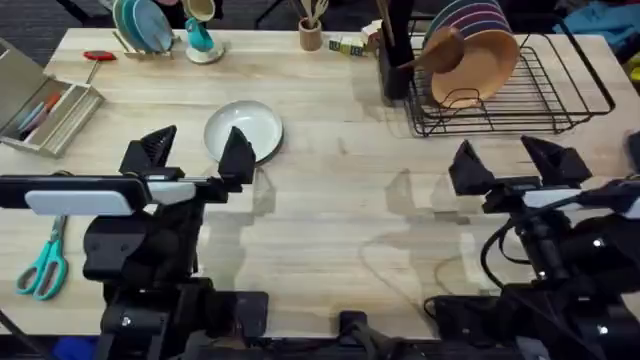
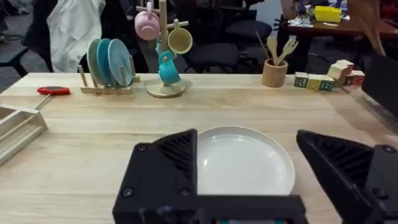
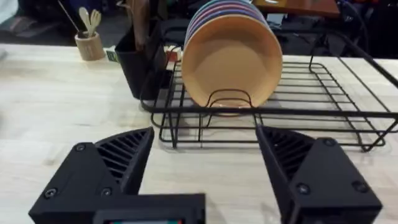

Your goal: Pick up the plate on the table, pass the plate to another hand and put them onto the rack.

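While the plate (image 1: 243, 129) lies flat on the bench (image 1: 330, 190) just ahead of our left hand (image 1: 192, 150), spread wide and empty, we should slide one finger under its near rim, then pinch

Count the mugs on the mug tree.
3 on the mug tree: a pink mug top left, a yellow mug right, a teal mug lower down. Others may hide behind.

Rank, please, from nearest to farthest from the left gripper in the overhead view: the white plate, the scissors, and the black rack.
From the left gripper:
1. The plate, right at its fingertips.
2. The scissors, at the table's left edge.
3. The rack, far right corner.
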Tool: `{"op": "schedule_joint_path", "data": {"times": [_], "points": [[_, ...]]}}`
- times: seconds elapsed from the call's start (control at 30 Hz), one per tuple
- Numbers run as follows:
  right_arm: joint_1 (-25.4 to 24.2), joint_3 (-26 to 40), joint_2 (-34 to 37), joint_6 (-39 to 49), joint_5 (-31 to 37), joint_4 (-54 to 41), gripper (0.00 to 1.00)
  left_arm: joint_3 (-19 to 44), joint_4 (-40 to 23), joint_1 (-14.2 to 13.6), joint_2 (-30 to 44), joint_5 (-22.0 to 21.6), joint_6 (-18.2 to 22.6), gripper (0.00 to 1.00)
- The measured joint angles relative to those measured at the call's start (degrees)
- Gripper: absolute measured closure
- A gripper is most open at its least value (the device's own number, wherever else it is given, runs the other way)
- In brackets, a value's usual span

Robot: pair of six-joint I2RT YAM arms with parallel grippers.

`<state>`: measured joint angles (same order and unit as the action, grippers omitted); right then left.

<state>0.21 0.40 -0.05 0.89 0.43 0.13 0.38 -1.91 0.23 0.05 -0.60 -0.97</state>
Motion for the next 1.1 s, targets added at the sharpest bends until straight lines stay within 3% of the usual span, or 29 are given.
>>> {"op": "schedule_joint_path", "data": {"times": [0.2, 0.4, 0.8, 1.1], "points": [[0.00, 1.34, 0.39, 0.36, 1.00, -1.35, 0.007, 5.14, -9.65, 0.00, 0.12, -0.36, -1.48, 0.007], [-0.02, 12.36, 6.97, 2.16, 2.22, -10.73, 0.007, 19.55, -18.53, 0.00, 4.57, -0.69, -2.21, 0.006], [-0.11, 40.01, 33.96, 6.00, 2.57, -17.04, 0.008, 47.57, -32.37, 0.00, 31.46, -0.72, -2.49, 0.007], [-0.13, 51.25, 46.93, 6.47, 0.64, -20.77, 0.008, 62.70, -41.53, 0.00, 45.16, -0.68, -2.49, 0.007]]}}
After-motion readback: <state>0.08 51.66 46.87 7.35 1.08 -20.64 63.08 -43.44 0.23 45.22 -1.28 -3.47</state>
